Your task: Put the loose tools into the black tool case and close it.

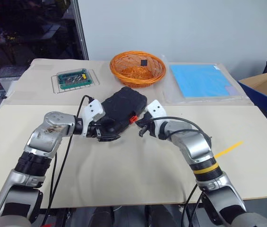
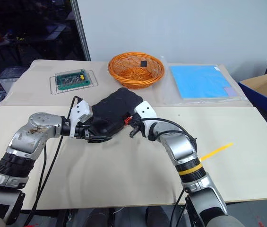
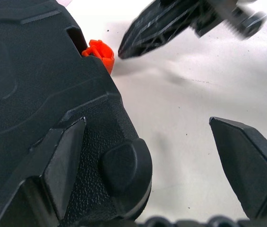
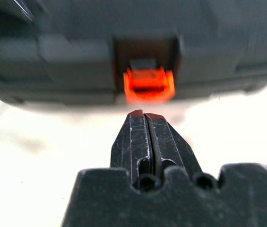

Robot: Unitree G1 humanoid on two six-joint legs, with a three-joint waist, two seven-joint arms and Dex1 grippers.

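The black tool case [image 1: 124, 106] lies with its lid down in the middle of the table, its orange latch [image 1: 133, 119] on the right edge. My left gripper [image 1: 107, 135] is open at the case's near left corner. In the left wrist view one finger [image 3: 62, 161] rests against the case [image 3: 38, 80] and the other finger stands apart over bare table. My right gripper [image 4: 144, 115] is shut with nothing in it, its tips just short of the latch [image 4: 149, 85] and aimed at it. The loose tools are out of view.
An orange wicker basket [image 1: 138, 68] stands behind the case. A wire tray with a green board [image 1: 75, 79] is at the back left, and a blue sheet [image 1: 202, 80] at the back right. A blue box [image 1: 265, 90] sits off the table's right edge. Yellow tape [image 1: 228, 150] sticks out from my right arm.
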